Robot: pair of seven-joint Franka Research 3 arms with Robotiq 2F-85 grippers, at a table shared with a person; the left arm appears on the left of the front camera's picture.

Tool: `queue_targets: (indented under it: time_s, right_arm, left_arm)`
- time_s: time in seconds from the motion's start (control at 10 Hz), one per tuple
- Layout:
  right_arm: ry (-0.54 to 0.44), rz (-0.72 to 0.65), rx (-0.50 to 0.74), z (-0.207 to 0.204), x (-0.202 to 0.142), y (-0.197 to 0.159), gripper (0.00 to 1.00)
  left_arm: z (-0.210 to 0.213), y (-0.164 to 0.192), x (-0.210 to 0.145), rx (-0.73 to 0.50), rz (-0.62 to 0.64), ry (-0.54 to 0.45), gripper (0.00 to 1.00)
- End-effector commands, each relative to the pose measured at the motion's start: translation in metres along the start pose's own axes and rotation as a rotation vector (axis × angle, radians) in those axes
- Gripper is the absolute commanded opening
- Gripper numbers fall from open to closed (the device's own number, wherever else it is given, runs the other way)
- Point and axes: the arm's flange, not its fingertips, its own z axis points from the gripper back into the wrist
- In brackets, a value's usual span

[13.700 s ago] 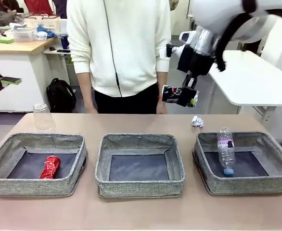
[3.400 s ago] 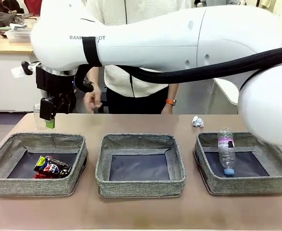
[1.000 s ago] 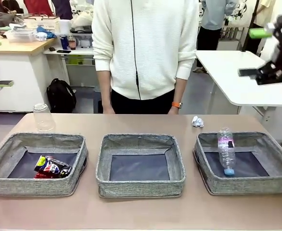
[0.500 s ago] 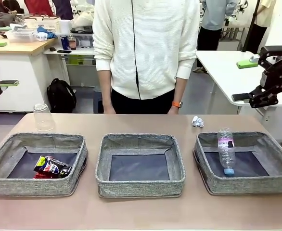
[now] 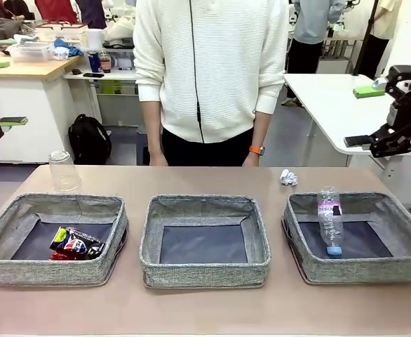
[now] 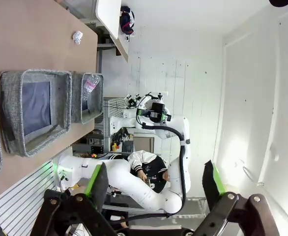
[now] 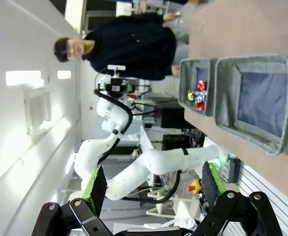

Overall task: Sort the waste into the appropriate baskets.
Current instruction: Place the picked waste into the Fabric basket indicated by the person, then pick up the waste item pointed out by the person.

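Right gripper [image 5: 353,116], jaws spread, above table's [image 5: 205,309] right edge

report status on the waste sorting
Left gripper, right gripper: jaws open, empty. Crushed cans in left basket, bottle in right basket. Clear cup and paper wad on table. Nothing blocking.
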Motion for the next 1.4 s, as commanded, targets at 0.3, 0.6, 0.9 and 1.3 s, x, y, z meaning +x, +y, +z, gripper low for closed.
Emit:
queue_targets:
  time_s: [0.3,0.6,0.9,1.3]
  right_arm:
    - [0.001,0.001,0.02,0.0002,0.0001,0.0021,1.0]
    - [0.001,0.001,0.02,0.0002,0.0001,0.0021,1.0]
    - [0.001,0.001,0.02,0.0002,0.0001,0.0021,1.0]
    - [0.001,0.001,0.02,0.0002,0.0001,0.0021,1.0]
  left_arm:
    - [0.0012,-0.0008,-0.001,-0.007,-0.004,0.004,1.0]
    - [0.0012,-0.0008,-0.001,-0.007,-0.004,0.004,1.0]
    - [0.0012,-0.0008,-0.001,-0.007,-0.004,0.004,1.0]
    - [0.0012,-0.0008,-0.001,-0.007,-0.004,0.004,1.0]
